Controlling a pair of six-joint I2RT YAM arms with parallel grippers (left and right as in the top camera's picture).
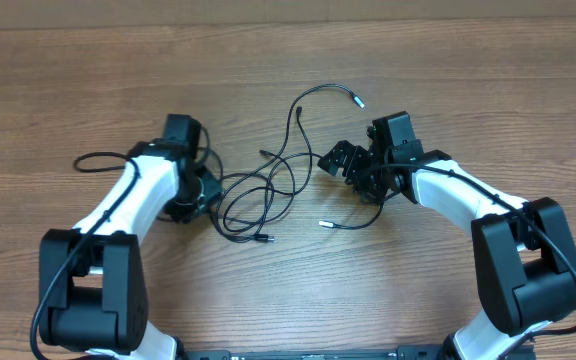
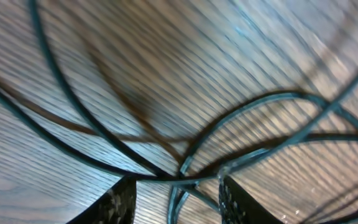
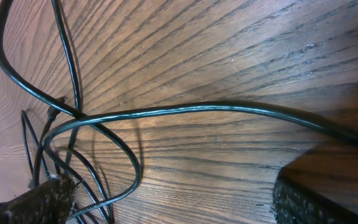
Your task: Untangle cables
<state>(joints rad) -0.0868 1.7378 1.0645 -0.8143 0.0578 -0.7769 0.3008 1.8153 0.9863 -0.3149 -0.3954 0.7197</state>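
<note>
The cables [image 1: 268,190] lie as thin black cords in loose crossing loops at the middle of the wooden table [image 1: 288,60], with silvery plug tips at the back [image 1: 359,101] and front [image 1: 321,224]. My left gripper [image 1: 211,192] sits low at the left edge of the loops. In the left wrist view its fingers [image 2: 120,199] stand apart, and two cable strands [image 2: 178,202] run through the gap without being pinched. My right gripper [image 1: 340,160] is at the right edge of the tangle. It is wide open [image 3: 179,205], with a cable loop [image 3: 129,174] lying beside its left finger [image 3: 42,202].
A black cord loop [image 1: 98,160] lies on the table left of the left arm. One long strand [image 3: 229,111] crosses the wood ahead of the right gripper. Both arm bases stand at the front edge.
</note>
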